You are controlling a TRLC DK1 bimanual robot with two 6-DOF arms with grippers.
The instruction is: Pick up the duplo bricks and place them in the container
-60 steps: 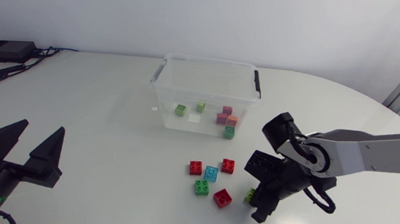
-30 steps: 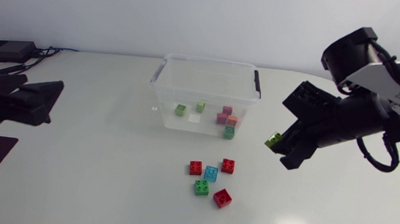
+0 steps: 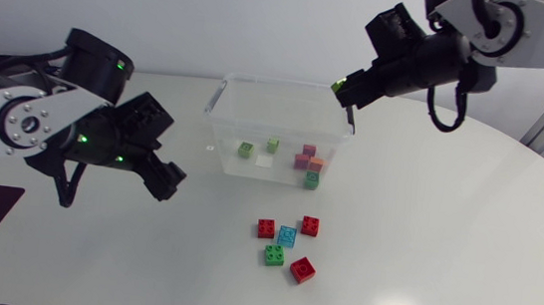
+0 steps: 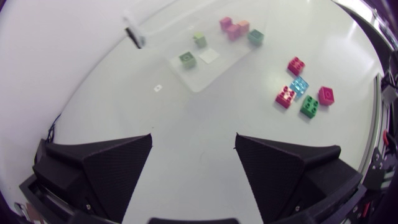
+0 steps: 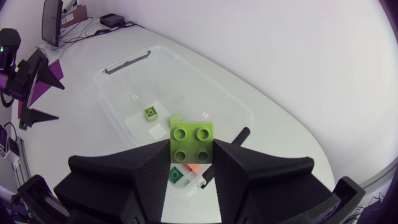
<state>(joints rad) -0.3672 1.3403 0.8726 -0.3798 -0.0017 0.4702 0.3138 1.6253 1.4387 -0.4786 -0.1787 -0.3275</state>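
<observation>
Lime duplo brick (image 5: 192,142) gripped in right hand (image 5: 191,153), above clear container (image 3: 284,83) corner

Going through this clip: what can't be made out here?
Right wrist view: the right gripper and its lime green square duplo brick cover some bricks inside the clear plastic container and all loose bricks outside it.
Head view: its fingers hide most of that brick.
Left wrist view: the container's far side is cut off.

Free lane between container (image 3: 218,107) and loose bricks (image 3: 287,236)
</observation>
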